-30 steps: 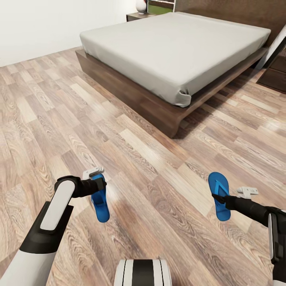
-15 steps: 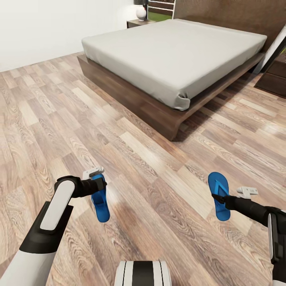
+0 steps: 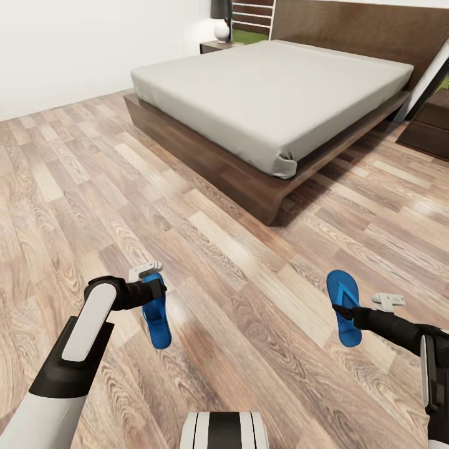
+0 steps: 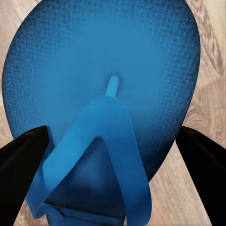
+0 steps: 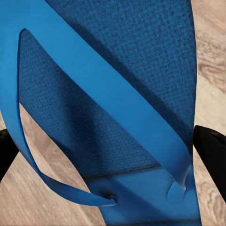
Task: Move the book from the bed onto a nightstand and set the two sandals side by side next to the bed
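Ahead of both end effectors lies the bed (image 3: 274,87), while the left end effector (image 3: 151,292) grips one sandal (image 3: 158,317) and the right end effector (image 3: 347,310) the other sandal (image 3: 344,305); thin-edge pinches risk slipping during travel.

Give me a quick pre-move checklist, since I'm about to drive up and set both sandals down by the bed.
1. Left gripper shut on the left sandal: ok.
2. Right gripper shut on the right sandal: ok.
3. Floor between robot and bed free of obstacles: ok.
4. Bed close enough to place the sandals beside it: not ok, it lies well ahead.
5. Book on the mattress: cannot tell, none seen on the visible top.
6. Nightstand located: ok, beside the headboard with a lamp on it.
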`<state>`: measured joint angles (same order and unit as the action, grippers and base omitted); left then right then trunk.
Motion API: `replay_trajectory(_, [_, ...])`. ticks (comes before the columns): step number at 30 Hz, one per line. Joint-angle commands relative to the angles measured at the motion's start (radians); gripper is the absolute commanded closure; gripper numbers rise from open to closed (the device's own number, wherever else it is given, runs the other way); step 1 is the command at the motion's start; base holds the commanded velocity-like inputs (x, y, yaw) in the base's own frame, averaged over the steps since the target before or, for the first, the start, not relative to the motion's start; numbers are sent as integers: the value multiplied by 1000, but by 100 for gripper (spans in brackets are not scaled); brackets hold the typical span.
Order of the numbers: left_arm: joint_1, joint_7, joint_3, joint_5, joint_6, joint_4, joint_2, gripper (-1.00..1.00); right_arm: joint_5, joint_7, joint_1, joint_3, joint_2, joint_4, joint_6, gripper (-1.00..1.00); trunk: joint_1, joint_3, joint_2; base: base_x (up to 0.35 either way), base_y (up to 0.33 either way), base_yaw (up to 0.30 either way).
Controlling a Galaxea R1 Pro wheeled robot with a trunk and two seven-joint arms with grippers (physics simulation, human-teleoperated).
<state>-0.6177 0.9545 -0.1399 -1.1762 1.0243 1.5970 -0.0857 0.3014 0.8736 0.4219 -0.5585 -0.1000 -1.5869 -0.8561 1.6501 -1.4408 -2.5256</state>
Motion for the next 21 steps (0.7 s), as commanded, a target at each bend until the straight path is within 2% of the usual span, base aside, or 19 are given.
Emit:
replay_trajectory(1, [-1,10,-1,-9,2,1,-1,100,8,9,1,-1,0,-1,-4,100,0,1,0,0,0,0])
replay_trajectory(13, [0,1,-2,-12,1,-3,-2,100,9,5,1,2,2,1,-2,100,0,21,0,0,0,0])
replay_trajectory(21, [3,-3,-1,-11,0,-5,-1,100,11,-22,2,43,3,35,0,100,0,34,0,0,0,0])
